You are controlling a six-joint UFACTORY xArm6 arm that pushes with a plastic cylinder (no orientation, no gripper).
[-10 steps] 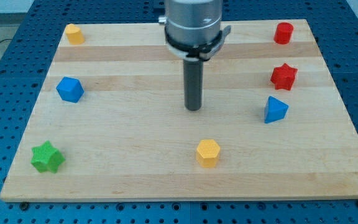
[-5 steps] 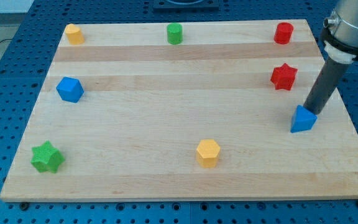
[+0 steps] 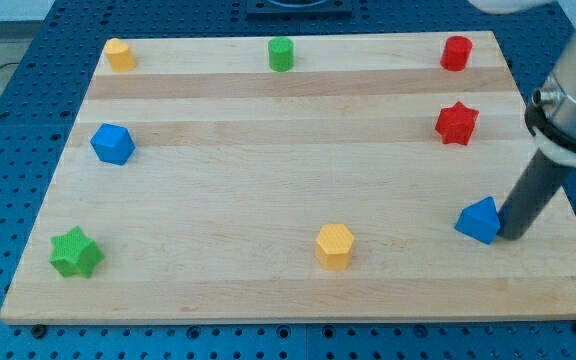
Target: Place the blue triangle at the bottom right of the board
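The blue triangle point(image 3: 479, 220) lies on the wooden board point(image 3: 268, 200) at the lower right, a little above the bottom edge. My tip point(image 3: 514, 236) rests on the board just to the triangle's right, touching or nearly touching its right side. The dark rod rises from there up toward the view's right edge.
A red star point(image 3: 456, 123) and a red cylinder point(image 3: 456, 52) sit above the triangle on the right. A yellow hexagon point(image 3: 335, 245) lies at bottom centre, a green star point(image 3: 76, 252) at bottom left, a blue block point(image 3: 112, 144) at left, a yellow block point(image 3: 119, 54) at top left, a green cylinder point(image 3: 281, 53) at top centre.
My tip swept from the board's centre to the right side, then down. The blue triangle moved right and down toward the bottom right corner. The tip now stands at its right instead of above it.
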